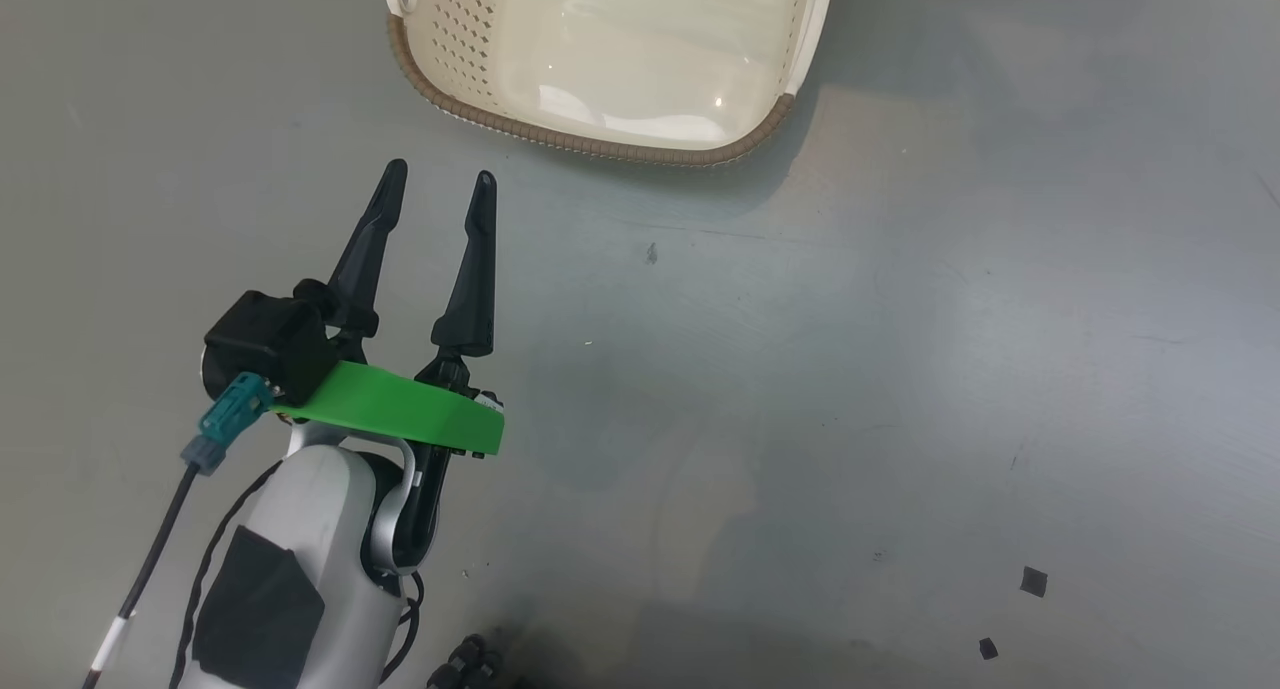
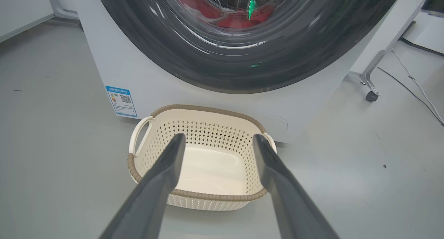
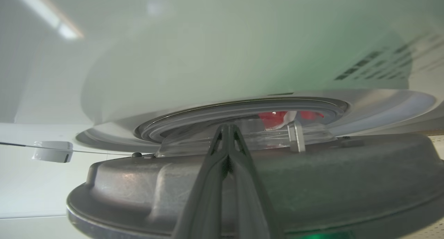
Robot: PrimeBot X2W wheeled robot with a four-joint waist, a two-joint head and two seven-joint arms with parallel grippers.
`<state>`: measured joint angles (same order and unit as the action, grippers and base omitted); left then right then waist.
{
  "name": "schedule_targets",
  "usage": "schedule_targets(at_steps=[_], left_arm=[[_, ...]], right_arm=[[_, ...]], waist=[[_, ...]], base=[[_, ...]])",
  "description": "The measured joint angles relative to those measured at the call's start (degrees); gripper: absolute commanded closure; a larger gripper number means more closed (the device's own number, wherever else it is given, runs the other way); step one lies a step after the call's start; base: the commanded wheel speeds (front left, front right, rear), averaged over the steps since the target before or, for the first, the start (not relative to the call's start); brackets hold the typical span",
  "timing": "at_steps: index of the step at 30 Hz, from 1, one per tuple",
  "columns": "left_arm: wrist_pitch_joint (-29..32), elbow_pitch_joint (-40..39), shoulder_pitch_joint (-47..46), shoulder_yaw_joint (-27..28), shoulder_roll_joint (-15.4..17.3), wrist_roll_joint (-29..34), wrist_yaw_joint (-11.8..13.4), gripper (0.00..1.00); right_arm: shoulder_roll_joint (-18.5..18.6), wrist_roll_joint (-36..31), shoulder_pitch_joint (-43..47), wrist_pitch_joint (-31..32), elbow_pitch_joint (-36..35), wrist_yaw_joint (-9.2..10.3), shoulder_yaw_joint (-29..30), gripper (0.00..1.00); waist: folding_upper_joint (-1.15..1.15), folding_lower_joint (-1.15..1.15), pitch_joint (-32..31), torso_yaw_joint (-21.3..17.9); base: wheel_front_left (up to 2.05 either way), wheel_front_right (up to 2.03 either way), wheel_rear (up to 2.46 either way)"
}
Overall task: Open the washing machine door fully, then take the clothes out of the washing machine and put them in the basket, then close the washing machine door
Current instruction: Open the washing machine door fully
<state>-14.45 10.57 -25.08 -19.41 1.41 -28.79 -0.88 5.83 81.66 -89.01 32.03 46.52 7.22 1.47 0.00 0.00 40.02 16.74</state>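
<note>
The cream basket point(image 1: 600, 151) stands empty on the grey floor, just ahead of my left gripper point(image 1: 440, 174), which is open with nothing between its fingers. In the left wrist view that gripper point(image 2: 218, 138) points at the basket point(image 2: 208, 109), which stands in front of the white washing machine point(image 2: 156, 79). Red clothes point(image 2: 236, 22) show through the glass of the black-rimmed washing machine door point(image 2: 242, 72). My right gripper point(image 3: 227, 128) is shut, and its fingers lie against the grey inner face of the door point(image 3: 312, 176), which stands ajar. Red clothes point(image 3: 274, 118) show in the gap.
A blue label point(image 2: 121, 101) sits on the machine's lower left front. To the right, a white frame leg on a caster point(image 2: 372, 95) and cables point(image 2: 416, 90) lie on the floor. Small black scraps point(image 1: 1033, 581) dot the floor near me.
</note>
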Motion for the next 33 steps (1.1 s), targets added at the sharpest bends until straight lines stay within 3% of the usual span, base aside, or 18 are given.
schedule_targets(at_steps=[33], left_arm=[[0.0,1.14,0.15,0.45,-0.01,0.08,0.02,0.0]], right_arm=[[-0.53,3.03,4.43,4.9,6.67,0.05,-0.82,1.0]], waist=[[0.0,0.0,-6.38,-0.66]], base=[[0.0,0.0,0.0]])
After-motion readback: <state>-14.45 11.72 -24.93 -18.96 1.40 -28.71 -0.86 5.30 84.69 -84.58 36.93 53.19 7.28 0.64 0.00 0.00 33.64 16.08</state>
